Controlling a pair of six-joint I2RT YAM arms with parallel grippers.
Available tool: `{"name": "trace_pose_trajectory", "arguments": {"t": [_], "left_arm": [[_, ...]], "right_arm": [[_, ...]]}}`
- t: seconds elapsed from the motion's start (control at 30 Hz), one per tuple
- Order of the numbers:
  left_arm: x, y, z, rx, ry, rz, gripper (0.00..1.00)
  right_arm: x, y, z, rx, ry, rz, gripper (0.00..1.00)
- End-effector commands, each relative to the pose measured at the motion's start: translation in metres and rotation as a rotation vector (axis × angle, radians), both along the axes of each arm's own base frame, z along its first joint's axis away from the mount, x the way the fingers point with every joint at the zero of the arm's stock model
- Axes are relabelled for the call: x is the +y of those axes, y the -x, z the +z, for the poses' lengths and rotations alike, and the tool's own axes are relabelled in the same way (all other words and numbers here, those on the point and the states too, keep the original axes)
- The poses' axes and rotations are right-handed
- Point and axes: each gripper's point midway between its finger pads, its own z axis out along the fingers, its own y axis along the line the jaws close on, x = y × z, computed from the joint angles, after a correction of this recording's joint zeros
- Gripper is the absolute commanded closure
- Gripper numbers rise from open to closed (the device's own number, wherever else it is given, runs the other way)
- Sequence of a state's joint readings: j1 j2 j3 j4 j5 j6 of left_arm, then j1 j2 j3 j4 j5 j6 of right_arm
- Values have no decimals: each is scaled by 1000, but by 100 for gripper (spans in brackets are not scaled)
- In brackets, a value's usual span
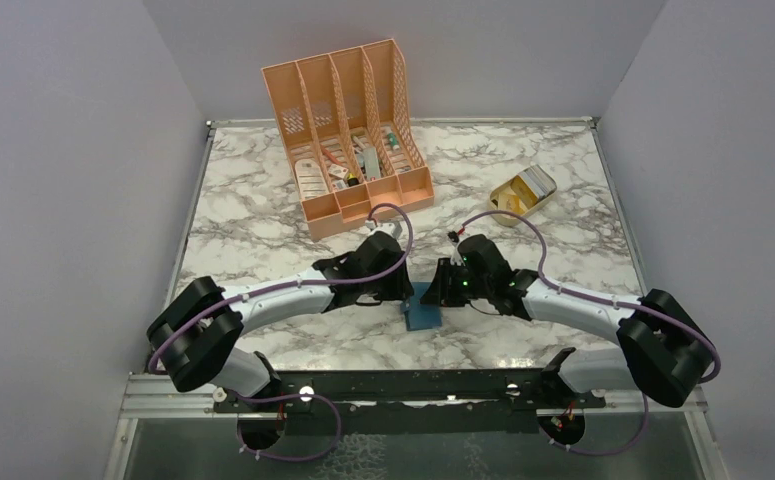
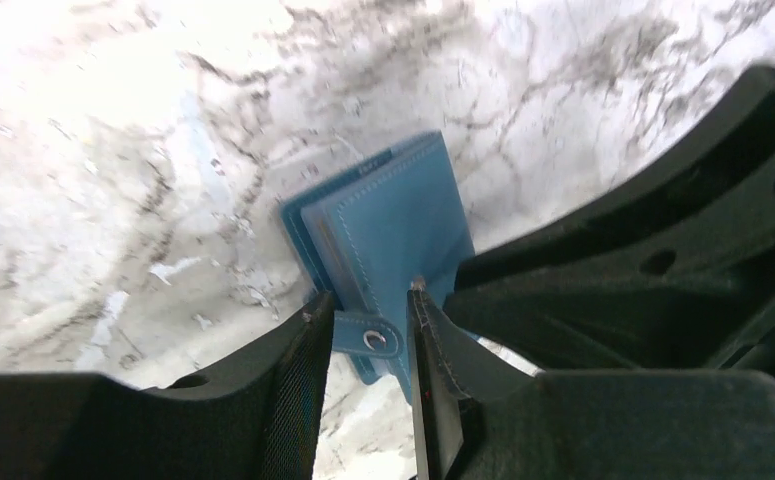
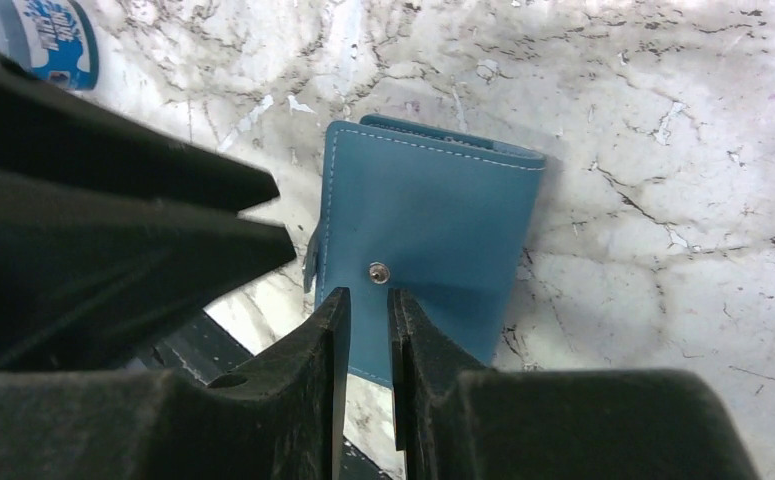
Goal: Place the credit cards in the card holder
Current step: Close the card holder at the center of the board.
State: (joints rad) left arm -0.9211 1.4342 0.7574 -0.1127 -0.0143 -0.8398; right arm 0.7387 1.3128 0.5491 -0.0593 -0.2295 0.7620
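The teal card holder [image 1: 425, 316] lies folded on the marble table between my two grippers. In the left wrist view the card holder [image 2: 393, 215] has its snap tab [image 2: 368, 338] loose, lying between the fingers of my left gripper [image 2: 366, 300], which is open by a narrow gap. In the right wrist view the card holder [image 3: 423, 230] shows its bare snap stud [image 3: 378, 272]. My right gripper [image 3: 368, 295] hovers over its near edge, fingers a small gap apart with nothing between them. No credit card shows clearly in any view.
A peach desk organizer [image 1: 353, 130] stands at the back centre. A tan oval tray [image 1: 523, 192] with pale yellow and silvery contents sits at the back right. A round blue-white thing shows in the top left corner of the right wrist view. Both arms [image 1: 283, 295] crowd the table's near middle.
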Motion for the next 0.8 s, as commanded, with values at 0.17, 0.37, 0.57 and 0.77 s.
{"name": "trace_pose_trajectory", "arguments": {"t": [0.17, 0.37, 0.57, 0.77], "left_arm": [[-4, -26, 30, -43, 91, -21, 67], [-29, -18, 28, -16, 175, -142, 73], [-23, -19, 1, 10, 110, -133, 78], [-8, -21, -21, 29, 18, -97, 79]], "right_arm": [[8, -1, 13, -23, -56, 9, 79], [9, 3, -6, 19, -38, 11, 80], [9, 6, -6, 31, -41, 11, 79], [16, 4, 21, 0, -104, 17, 78]]}}
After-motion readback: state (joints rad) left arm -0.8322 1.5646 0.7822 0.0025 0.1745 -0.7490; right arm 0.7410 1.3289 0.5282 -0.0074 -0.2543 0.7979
